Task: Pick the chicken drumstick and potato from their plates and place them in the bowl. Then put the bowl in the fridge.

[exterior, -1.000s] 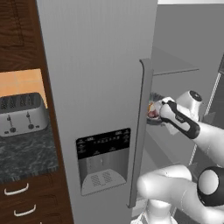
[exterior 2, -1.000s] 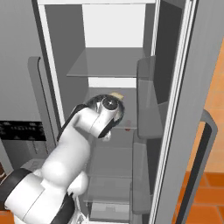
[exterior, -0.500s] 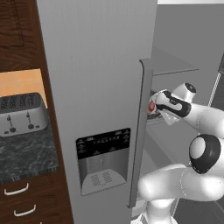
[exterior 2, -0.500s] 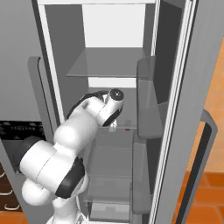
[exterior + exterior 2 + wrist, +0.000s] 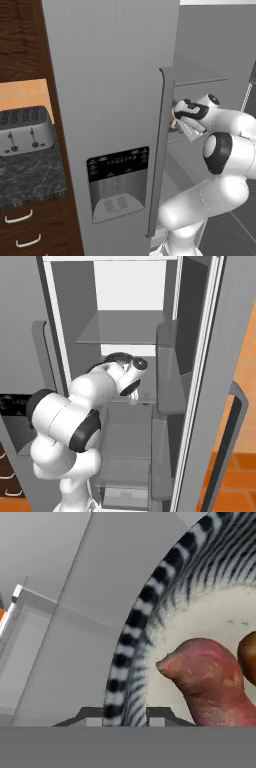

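Here the whole matter turns on where the bowl [image 5: 200,612] sits relative to the fridge [image 5: 110,100] shelf [image 5: 127,433]. In the left base view, past the toaster [image 5: 25,132] and the shut door with its dispenser panel [image 5: 119,182], the gripper [image 5: 176,116] reaches in behind the door's edge, a glimpse of reddish food at its tip. In the right base view the arm stretches into the open compartment, with the hand above that shelf at mid height. The hand view adds what neither base view shows: the two finger tips [image 5: 160,714] straddle the bowl's striped rim, clamped on it as far as I can judge, with the drumstick [image 5: 205,677] and the potato [image 5: 248,657] lying inside. Whether the bowl's base touches the shelf I cannot tell.
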